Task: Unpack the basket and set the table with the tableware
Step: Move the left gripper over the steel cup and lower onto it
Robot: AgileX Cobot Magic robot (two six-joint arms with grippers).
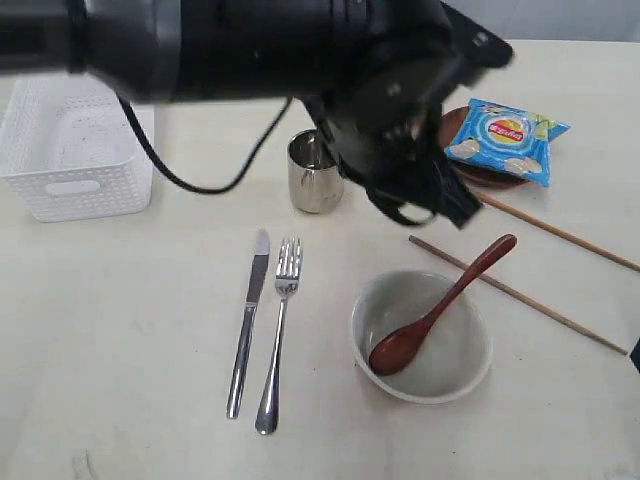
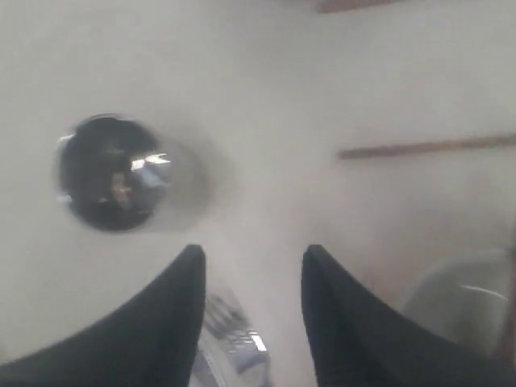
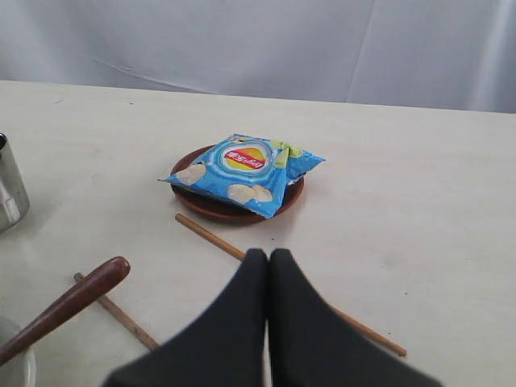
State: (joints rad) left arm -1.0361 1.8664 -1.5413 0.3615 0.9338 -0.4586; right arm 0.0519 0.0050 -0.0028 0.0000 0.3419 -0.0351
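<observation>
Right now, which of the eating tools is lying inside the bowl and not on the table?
The wooden spoon: its head sits in the bowl; knife, fork and chopsticks lie on the table.

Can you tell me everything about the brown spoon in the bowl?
The wooden spoon is reddish-brown and shiny, with a smooth oval scoop and a long, slim handle that ends in a rounded tip. Its scoop lies inside the off-white bowl, and the handle leans on the bowl's rim, slanting up and out over the table. Past the rim, the handle crosses over one of the brown chopsticks; whether they touch cannot be told. Nothing is holding it.
</observation>
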